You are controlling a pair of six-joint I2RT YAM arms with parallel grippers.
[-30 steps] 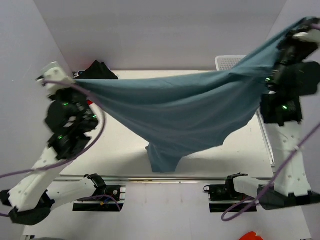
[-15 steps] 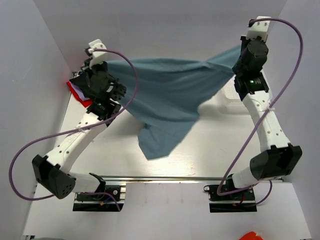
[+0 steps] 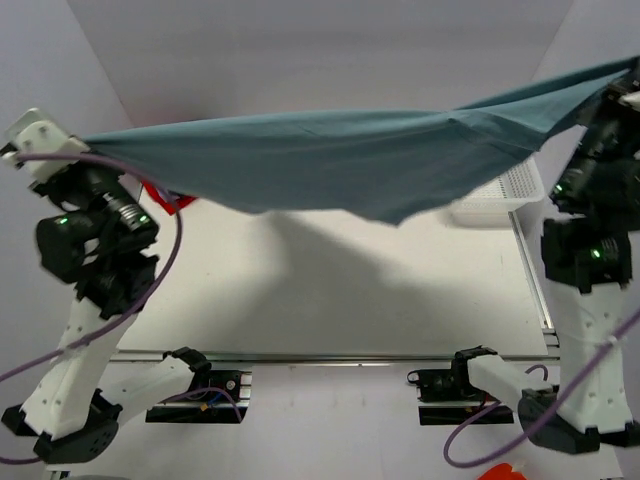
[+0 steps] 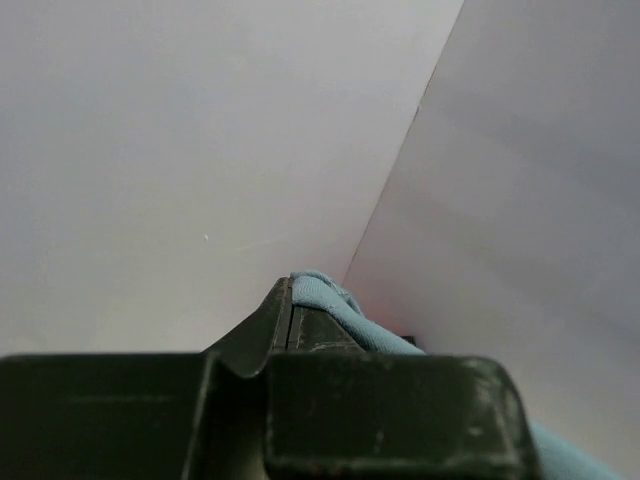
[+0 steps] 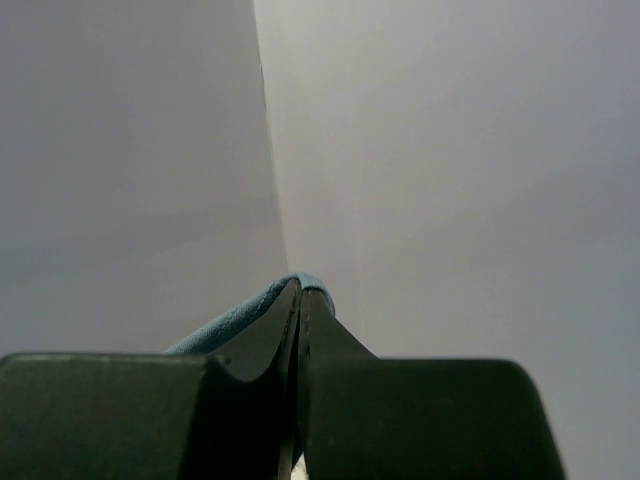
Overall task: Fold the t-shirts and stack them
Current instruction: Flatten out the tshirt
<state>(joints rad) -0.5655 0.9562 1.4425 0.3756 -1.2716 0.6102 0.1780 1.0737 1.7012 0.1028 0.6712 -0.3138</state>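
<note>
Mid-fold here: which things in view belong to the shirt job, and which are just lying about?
Job: blue-teal t-shirt, held up by left gripper and right gripper; red cloth showing below its left end, likely another shirt.
Lying about: white mesh basket; orange thing at the near edge.

both arms swinging back up and out vs half a second ago; left pincer (image 3: 82,140) and right pincer (image 3: 622,88) spreading wide, stretching the blue-teal shirt (image 3: 330,160) into a near-flat sheet up high; the tail that was drooping over the tabletop (image 3: 350,300) is lifting clear, sag going out of the cloth
</note>
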